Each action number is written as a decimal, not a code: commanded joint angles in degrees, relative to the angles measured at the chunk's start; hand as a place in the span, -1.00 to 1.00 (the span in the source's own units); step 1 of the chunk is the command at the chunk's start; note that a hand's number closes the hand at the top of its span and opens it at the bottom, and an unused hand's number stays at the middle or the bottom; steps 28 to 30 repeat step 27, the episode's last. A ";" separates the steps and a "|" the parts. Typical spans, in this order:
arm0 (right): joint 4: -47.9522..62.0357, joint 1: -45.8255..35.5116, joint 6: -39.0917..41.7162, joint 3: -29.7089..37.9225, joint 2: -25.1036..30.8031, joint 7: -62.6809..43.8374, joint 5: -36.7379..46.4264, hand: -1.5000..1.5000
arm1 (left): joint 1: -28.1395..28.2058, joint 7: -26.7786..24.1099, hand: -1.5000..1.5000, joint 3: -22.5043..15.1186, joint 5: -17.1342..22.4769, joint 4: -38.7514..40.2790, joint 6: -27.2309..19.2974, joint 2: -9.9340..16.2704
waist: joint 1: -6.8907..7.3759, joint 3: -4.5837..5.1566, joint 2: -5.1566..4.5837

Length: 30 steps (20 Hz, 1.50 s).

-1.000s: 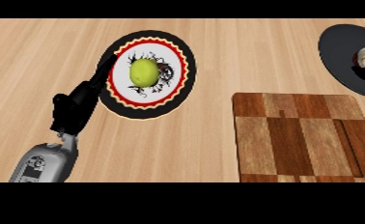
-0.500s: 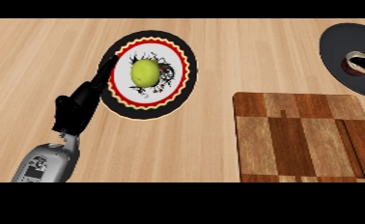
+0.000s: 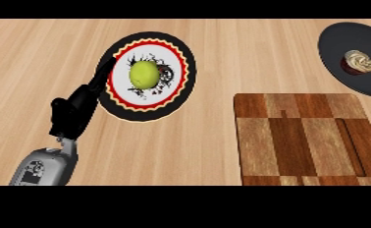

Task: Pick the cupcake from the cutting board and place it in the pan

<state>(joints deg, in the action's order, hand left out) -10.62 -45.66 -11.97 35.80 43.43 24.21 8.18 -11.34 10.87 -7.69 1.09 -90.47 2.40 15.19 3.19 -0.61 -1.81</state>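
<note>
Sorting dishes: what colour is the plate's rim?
Black rim, red scalloped ring inside; head view.

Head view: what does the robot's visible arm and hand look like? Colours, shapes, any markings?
Only the left arm shows. The forearm is a rounded light-grey shell with a darker panel on it. A narrow pale wrist piece joins it to the left hand, which is matte black, blocky at the palm, with slim black fingers. No cables or lettering are readable.

A light wooden worktop (image 3: 239, 60) fills the whole view — pale planks with fine grain running up and down. The light is even and soft, with only faint shadows; no walls, floor or windows show.
</note>
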 commanded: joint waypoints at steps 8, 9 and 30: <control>-0.43 10.54 12.46 4.90 0.38 17.96 -5.22 -1.00 | 1.90 0.67 0.00 -0.25 -0.84 -1.33 -0.09 -0.57 | -0.78 0.20 0.74; -0.34 12.00 14.10 5.13 0.42 18.86 -5.78 -1.00 | 1.38 2.57 0.00 0.50 0.08 -2.49 0.05 -0.57 | -1.38 0.29 1.05; -0.53 20.26 14.44 3.38 -5.90 30.19 -7.95 -1.00 | 1.68 1.07 0.00 2.84 -3.06 -0.22 1.00 -1.89 | -2.25 0.43 1.42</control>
